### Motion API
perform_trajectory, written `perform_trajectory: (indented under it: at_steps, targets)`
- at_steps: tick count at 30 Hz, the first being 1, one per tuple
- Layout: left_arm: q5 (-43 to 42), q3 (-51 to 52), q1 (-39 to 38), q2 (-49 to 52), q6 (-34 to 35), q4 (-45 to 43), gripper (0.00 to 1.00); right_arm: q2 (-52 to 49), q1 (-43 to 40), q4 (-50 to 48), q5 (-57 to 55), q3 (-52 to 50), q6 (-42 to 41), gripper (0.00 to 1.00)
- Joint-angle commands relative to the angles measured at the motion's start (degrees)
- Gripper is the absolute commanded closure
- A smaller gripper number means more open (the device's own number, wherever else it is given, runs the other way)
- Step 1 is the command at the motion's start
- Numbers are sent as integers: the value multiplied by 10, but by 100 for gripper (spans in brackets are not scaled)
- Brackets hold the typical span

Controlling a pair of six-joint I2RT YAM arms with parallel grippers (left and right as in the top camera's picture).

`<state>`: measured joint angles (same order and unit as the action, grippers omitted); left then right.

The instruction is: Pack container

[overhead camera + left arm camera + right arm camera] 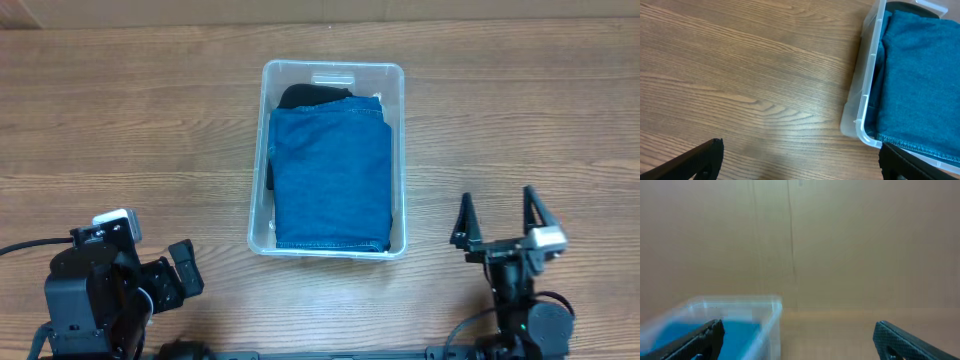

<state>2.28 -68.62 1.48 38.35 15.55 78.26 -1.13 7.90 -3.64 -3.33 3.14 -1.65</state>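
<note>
The clear plastic container point(330, 73) stands in the middle of the table. A folded blue denim garment point(330, 175) fills it, lying on a black garment point(305, 95) that shows at the far end. The container's bottom label is hidden. My left gripper point(172, 275) is open and empty at the near left, left of the container point(860, 100). My right gripper point(498, 218) is open and empty at the near right. The right wrist view shows the container's corner point(771, 315) blurred at lower left, with the blue denim point(740, 330) inside.
Bare wooden tabletop point(120, 130) surrounds the container on all sides. A plain tan wall point(840, 240) rises behind the table's far edge.
</note>
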Motion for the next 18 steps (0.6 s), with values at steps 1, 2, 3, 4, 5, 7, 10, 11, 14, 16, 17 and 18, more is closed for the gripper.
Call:
perform_trajectory:
  at_steps: [1, 2, 3, 4, 5, 7, 10, 11, 14, 16, 17, 18]
  targets:
    - [-4, -2, -2, -4, 8, -1, 0, -6, -1, 77, 16, -25, 5, 0]
    - [-4, -2, -2, -4, 8, -1, 0, -11, -1, 79, 17, -24, 5, 0]
    - [-4, -2, -2, -4, 8, -1, 0, -12, -1, 89, 17, -24, 5, 0]
    - [-4, -2, -2, -4, 8, -1, 0, -12, -1, 87, 17, -24, 5, 0]
    - [-4, -2, -2, -4, 8, -1, 0, -12, -1, 87, 17, -24, 6, 0]
    - [-4, -2, -2, -4, 8, -1, 0, -12, -1, 87, 17, -24, 5, 0]
    - [-4, -2, -2, -4, 8, -1, 0, -12, -1, 87, 17, -24, 5, 0]
    - [-4, -2, -2, -4, 8, -1, 0, -12, -1, 87, 17, -24, 6, 0]
    - [-4, -2, -2, -4, 8, -1, 0, -12, -1, 87, 17, -24, 5, 0]
    - [-4, -2, -2, -4, 8, -1, 0, -12, -1, 87, 17, -24, 6, 0]
    - [-4, -2, -2, -4, 8, -1, 0, -12, -1, 87, 17, -24, 5, 0]
    - [-4, -2, -2, -4, 8, -1, 0, -12, -1, 87, 17, -24, 5, 0]
